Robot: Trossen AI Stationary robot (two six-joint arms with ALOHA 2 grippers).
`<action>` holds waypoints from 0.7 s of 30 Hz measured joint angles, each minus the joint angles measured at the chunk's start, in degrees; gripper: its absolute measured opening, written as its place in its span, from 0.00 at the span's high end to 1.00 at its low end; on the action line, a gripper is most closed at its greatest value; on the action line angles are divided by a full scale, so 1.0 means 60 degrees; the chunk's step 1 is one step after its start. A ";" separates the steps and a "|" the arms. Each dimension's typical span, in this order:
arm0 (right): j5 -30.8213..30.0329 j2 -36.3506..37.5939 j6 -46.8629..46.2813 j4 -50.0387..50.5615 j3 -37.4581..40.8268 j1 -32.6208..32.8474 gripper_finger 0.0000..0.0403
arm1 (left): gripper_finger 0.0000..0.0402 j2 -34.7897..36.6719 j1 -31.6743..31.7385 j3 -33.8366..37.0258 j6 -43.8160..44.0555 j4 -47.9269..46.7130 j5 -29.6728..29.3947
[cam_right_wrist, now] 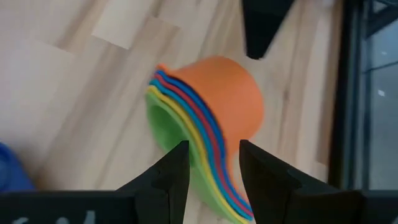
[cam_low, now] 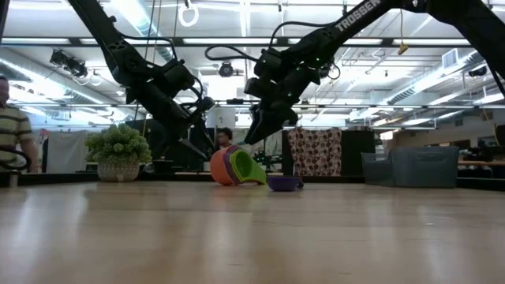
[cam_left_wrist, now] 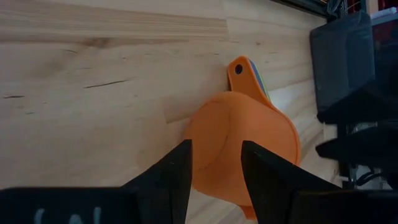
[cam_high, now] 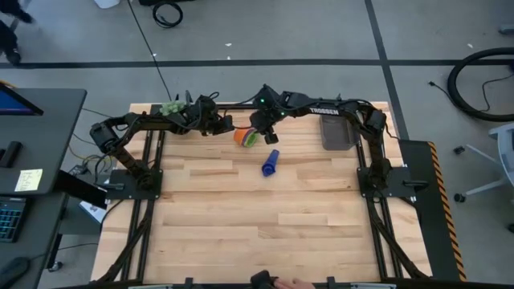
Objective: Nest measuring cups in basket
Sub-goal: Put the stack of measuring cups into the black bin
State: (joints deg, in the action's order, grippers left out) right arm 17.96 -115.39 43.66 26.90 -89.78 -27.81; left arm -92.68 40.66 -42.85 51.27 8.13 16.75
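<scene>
Nesting is nearly complete: the cup stack [cam_high: 246,137], orange outermost with green innermost, lies on its side near the table's [cam_high: 257,225] far edge. One blue cup [cam_high: 270,164] lies apart, nearer the middle. The basket [cam_high: 337,128] sits at the far right, holding no cup that can be seen. The left gripper [cam_left_wrist: 214,163] is spread, fingers held short of the orange bowl without contact. The right gripper [cam_right_wrist: 212,163] hangs just above the stack, fingers apart, pinching nothing. Next move, by judgement: collect the blue cup, seat it in the stack, then transfer the stack to the basket.
</scene>
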 joint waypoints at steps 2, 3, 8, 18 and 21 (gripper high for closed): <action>-0.0385 0.0000 0.0004 -0.0053 0.0000 0.0010 0.64 | 0.65 0.0000 0.0000 0.0000 0.0000 0.0001 0.0002; -0.0610 0.0004 0.0004 -0.0048 0.0000 0.0010 0.64 | 0.65 0.0000 0.0000 0.0000 0.0000 0.0000 0.0004; -0.1091 0.0004 0.0466 0.0171 0.0000 -0.0009 0.64 | 0.65 0.0000 0.0000 0.0000 0.0000 0.0001 0.0004; -0.1014 0.0015 0.1378 0.0547 0.0000 -0.0023 0.65 | 0.65 0.0000 0.0000 0.0000 0.0011 0.0001 0.0004; -0.0982 0.0015 0.2332 0.0801 0.0000 -0.0117 0.65 | 0.65 0.0000 0.0000 0.0000 0.0015 0.0001 0.0004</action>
State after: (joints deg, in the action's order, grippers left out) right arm 12.07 -115.30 57.65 31.71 -89.78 -28.51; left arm -92.68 40.66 -42.85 51.35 8.14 16.78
